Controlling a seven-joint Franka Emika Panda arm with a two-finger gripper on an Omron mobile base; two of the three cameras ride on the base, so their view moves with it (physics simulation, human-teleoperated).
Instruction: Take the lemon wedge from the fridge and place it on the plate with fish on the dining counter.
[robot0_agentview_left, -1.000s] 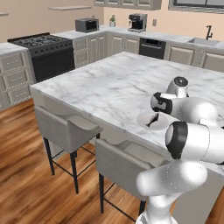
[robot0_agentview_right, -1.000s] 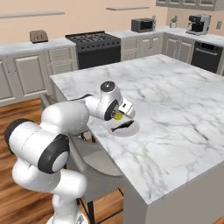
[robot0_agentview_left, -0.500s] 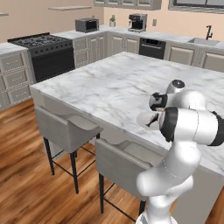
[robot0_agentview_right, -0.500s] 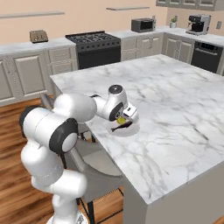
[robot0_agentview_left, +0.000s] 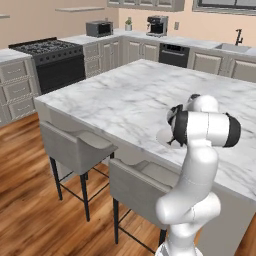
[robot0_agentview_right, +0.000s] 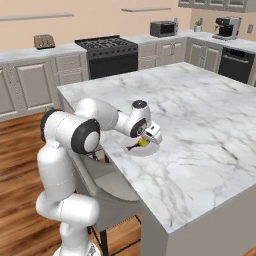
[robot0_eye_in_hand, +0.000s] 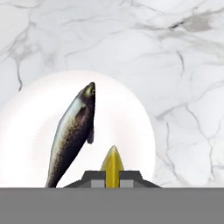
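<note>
In the hand view the small yellow lemon wedge (robot0_eye_in_hand: 112, 165) sticks up between the dark fingertips (robot0_eye_in_hand: 94, 177) of my gripper (robot0_eye_in_hand: 112, 178), which is shut on it. Just beyond lies a white plate (robot0_eye_in_hand: 127, 122) with a dark silvery fish (robot0_eye_in_hand: 72, 135) on it, the wedge hanging over the plate's near right part. From the right base view the gripper (robot0_agentview_right: 146, 141) hovers low over the plate (robot0_agentview_right: 148, 151) near the front-left edge of the marble dining counter (robot0_agentview_right: 200, 115), the lemon wedge (robot0_agentview_right: 142, 142) showing yellow under it. From the left base view the arm covers most of the plate (robot0_agentview_left: 163, 136). The fridge is out of view.
Two grey stools (robot0_agentview_left: 75, 145) (robot0_agentview_left: 145, 185) stand under the counter's overhang beside the arm. A black stove (robot0_agentview_right: 107, 55), a microwave (robot0_agentview_right: 163, 28) and a coffee machine (robot0_agentview_right: 226, 27) line the far wall counters. Wide bare marble (robot0_agentview_right: 210, 100) lies right of the plate.
The arm has reached farther out and the hand has come lower and nearer over the plate, still shut on the lemon wedge. Plate and fish have not moved.
</note>
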